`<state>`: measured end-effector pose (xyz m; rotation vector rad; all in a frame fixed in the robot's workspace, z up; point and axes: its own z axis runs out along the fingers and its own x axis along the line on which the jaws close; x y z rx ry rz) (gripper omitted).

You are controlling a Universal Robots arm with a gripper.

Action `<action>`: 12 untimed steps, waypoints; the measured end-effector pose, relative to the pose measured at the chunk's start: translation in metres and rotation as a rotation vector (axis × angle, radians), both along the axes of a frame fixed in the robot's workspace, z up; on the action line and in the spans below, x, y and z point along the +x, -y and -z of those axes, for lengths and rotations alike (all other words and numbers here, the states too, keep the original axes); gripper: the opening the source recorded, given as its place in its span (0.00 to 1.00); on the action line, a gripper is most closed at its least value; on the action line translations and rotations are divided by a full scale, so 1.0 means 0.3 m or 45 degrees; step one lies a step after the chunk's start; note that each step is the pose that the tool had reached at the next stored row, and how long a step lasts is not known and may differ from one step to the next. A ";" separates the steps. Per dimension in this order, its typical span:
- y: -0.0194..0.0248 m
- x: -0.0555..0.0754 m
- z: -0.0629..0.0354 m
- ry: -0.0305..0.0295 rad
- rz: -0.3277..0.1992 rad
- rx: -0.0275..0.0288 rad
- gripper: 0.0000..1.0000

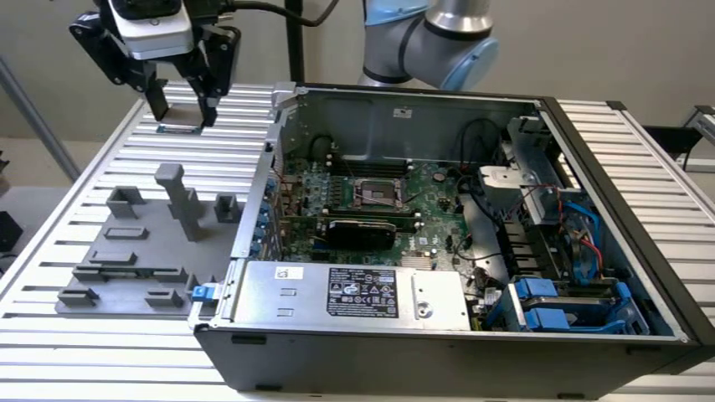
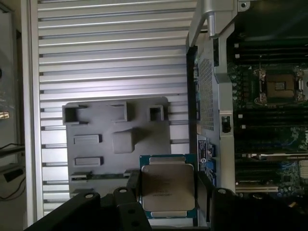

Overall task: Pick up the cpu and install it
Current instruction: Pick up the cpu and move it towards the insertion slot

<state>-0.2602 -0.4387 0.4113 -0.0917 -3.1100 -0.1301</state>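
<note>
**Operator:** What am I holding?

**Spotter:** Your one tool [image 1: 181,113] [image 2: 167,192] pinches one cpu [image 1: 179,127] [image 2: 167,185]. Its two fingers [image 2: 133,190] press against opposite edges, and the silver top faces the wrist camera.

**Operator:** Where does that put it?

**Spotter:** In the exterior view, you're over the far end of the slatted surface [image 1: 112,151] [image 2: 110,57], on that view's left. You're near the corner of the one open computer case [image 1: 447,352]. The cpu is clear of the slats.

**Operator:** What's around me?

**Spotter:** One grey fixture plate [image 1: 134,251] [image 2: 106,151] lies nearer the camera, apart from your tool. It carries several raised blocks and one tall post [image 1: 173,197]. Bare slats lie between you and it.

**Operator:** And the case?

**Spotter:** Its upright side wall stands between you and the board. The top is open. You have one cpu socket [image 1: 374,194] [image 2: 279,86] mid-board, with one power supply [image 1: 357,293] along the near edge. Cables crowd the side on the exterior view's right.
</note>
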 end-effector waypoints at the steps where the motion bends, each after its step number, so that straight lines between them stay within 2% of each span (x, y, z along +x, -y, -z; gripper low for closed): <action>1: 0.000 0.016 0.000 -0.0001 0.000 0.0003 0.55; 12: -0.005 0.182 -0.001 0.0000 0.000 0.0024 0.55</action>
